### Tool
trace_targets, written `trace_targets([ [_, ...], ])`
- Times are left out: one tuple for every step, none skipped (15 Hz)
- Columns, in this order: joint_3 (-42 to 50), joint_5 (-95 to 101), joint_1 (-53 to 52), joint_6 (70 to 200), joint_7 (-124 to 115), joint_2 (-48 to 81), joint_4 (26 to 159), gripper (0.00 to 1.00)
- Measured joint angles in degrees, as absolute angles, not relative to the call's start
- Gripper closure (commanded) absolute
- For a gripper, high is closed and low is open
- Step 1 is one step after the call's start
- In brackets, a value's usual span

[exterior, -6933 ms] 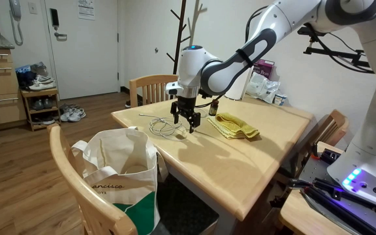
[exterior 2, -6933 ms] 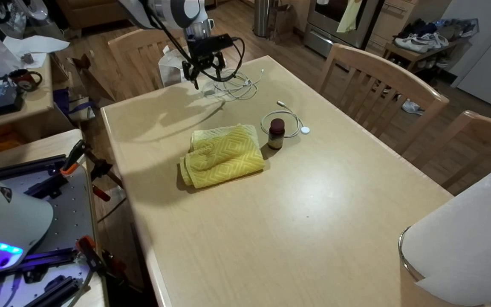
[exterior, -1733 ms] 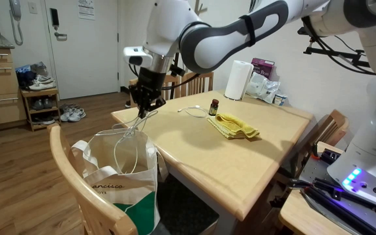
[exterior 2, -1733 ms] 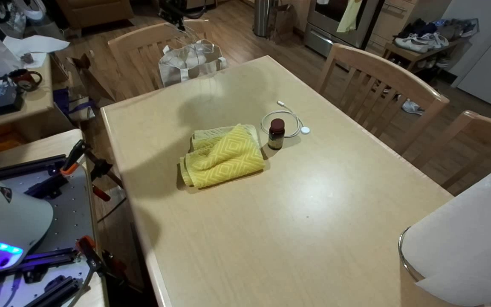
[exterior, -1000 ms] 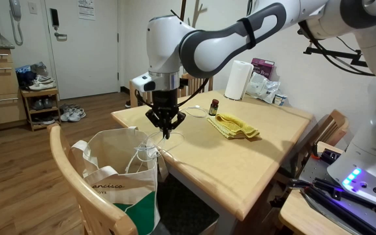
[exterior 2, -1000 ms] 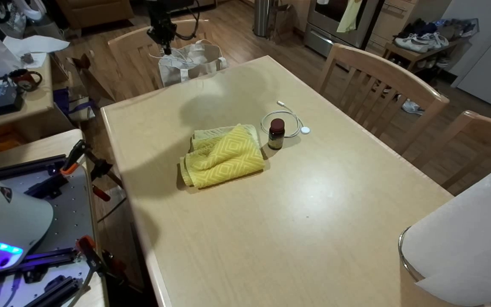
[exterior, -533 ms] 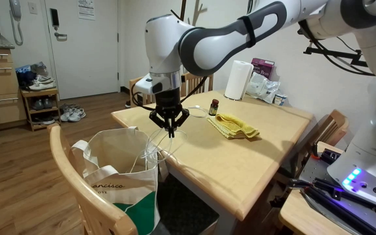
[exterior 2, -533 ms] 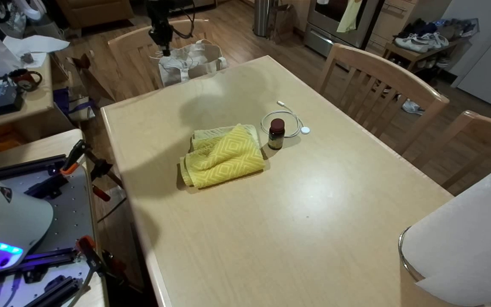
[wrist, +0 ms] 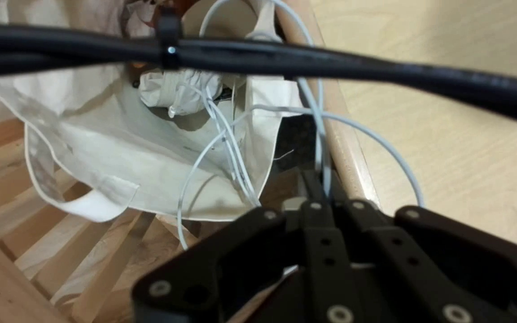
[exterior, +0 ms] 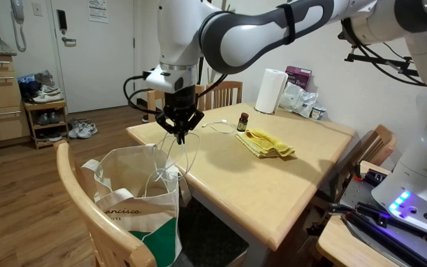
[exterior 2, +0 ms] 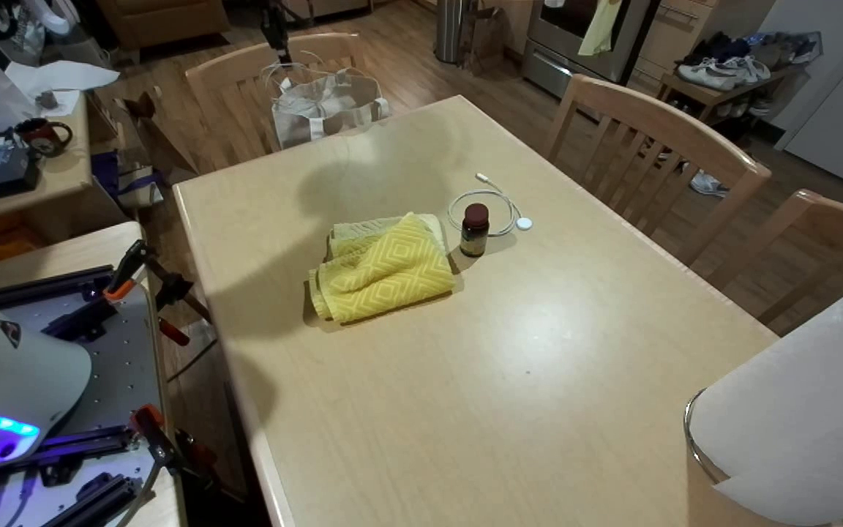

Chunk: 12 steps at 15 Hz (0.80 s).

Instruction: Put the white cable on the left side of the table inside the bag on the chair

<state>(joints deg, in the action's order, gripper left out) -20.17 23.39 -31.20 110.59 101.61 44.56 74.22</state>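
My gripper (exterior: 181,141) is shut on the white cable, above the table-side rim of the bag (exterior: 150,218). In the wrist view the white cable (wrist: 319,114) runs up between the closed fingertips; its loops dangle freely. Some strands hang over the bag's opening, one dropping inside, while another loop sticks out over the table edge. The canvas bag with its green patch stands open on the chair (exterior: 74,187). In an exterior view the gripper (exterior 2: 284,60) shows dark and small behind the bag's handles.
The table's rounded edge (exterior: 213,194) lies close beside the bag. On the table are a folded yellow towel (exterior 2: 385,271), a brown bottle (exterior 2: 474,233) and another thin cable with a white disc (exterior 2: 524,223). A white wrapped item (wrist: 186,92) lies inside the bag.
Over the last half second my gripper has risen and shifted towards the bag, lifting the loops with it. Several seconds ago the cable lay coiled on the table.
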Motion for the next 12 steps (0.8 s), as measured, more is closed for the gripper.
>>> trace_targets([
  [-20.2, 23.4, -31.6, 110.6, 104.3, 44.7, 73.6, 0.97],
  [-20.2, 23.4, -31.8, 110.6, 107.2, 44.9, 73.0, 0.97],
  [-20.2, 23.4, -32.0, 110.6, 110.2, 45.2, 72.5, 0.97],
  [-20.2, 23.4, -32.1, 110.7, 113.2, 45.6, 72.0, 0.97],
  [-20.1, 23.4, -32.1, 111.2, 116.2, 46.2, 71.4, 0.97],
  [-19.8, 23.4, -32.3, 111.9, 119.1, 46.8, 70.9, 0.97],
  [-19.4, 23.5, -32.5, 112.6, 121.5, 47.5, 70.3, 0.97],
  [-18.9, 23.5, -32.8, 112.7, 122.9, 48.3, 69.6, 0.97],
  [-18.1, 23.5, -33.2, 112.6, 123.3, 49.1, 68.8, 0.97],
  [-16.9, 23.5, -33.9, 112.4, 123.3, 50.0, 67.8, 0.97],
  [-15.5, 23.7, -34.8, 112.1, 123.2, 50.8, 66.7, 0.97],
  [-14.2, 23.9, -35.7, 111.7, 123.1, 51.8, 65.4, 0.97],
])
